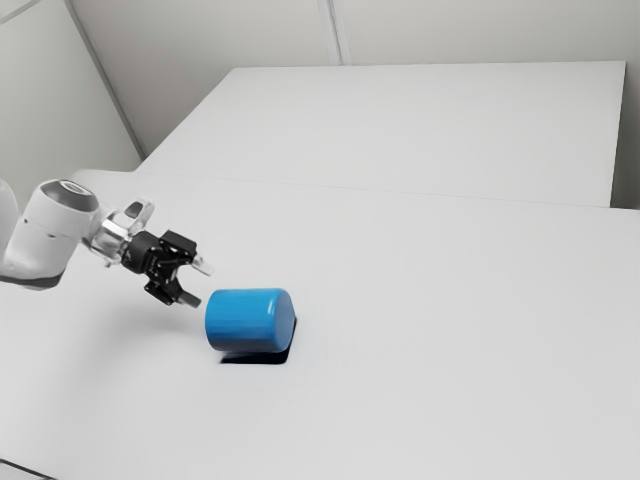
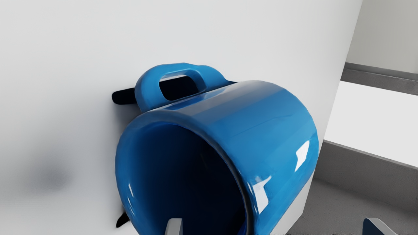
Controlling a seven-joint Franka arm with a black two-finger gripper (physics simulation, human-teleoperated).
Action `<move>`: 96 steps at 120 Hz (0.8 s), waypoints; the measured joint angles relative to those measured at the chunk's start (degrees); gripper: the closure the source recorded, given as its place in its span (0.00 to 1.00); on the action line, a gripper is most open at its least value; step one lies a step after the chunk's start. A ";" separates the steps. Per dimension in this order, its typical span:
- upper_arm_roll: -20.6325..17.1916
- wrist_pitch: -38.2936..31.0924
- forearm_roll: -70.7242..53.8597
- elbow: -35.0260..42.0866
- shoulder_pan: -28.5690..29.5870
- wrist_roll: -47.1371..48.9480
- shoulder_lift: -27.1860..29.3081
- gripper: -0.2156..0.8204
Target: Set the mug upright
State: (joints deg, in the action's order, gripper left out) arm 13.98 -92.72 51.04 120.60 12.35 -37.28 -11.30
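the black two-finger hand point(image 1: 198, 284), wide open, empty, is likely lining up beside the glossy blue cylindrical mug point(image 1: 245, 320) lying sideways; next: grip its rim, tip it upright.

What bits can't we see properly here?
- Deep inside the mug: wrist view, lost in shadow.
- Part of its rim: wrist view, cut off by the bottom edge.
- Rest of the arm: exterior view, left edge cuts it.
- Thin dark line: exterior view, too small to name.

Blue mug point(image 1: 248, 320) lying on its side on the table point(image 1: 430, 350), mouth toward the fingers point(image 2: 174, 227)
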 joint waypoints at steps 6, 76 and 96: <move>0.00 0.09 1.23 1.45 0.05 -1.26 -0.41 0.21; -1.02 0.55 12.23 6.81 0.03 -10.83 -0.39 0.73; -1.55 0.57 12.39 6.77 0.05 -12.17 0.93 0.87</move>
State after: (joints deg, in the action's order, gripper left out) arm 12.43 -92.15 63.43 127.37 12.40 -49.45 -10.37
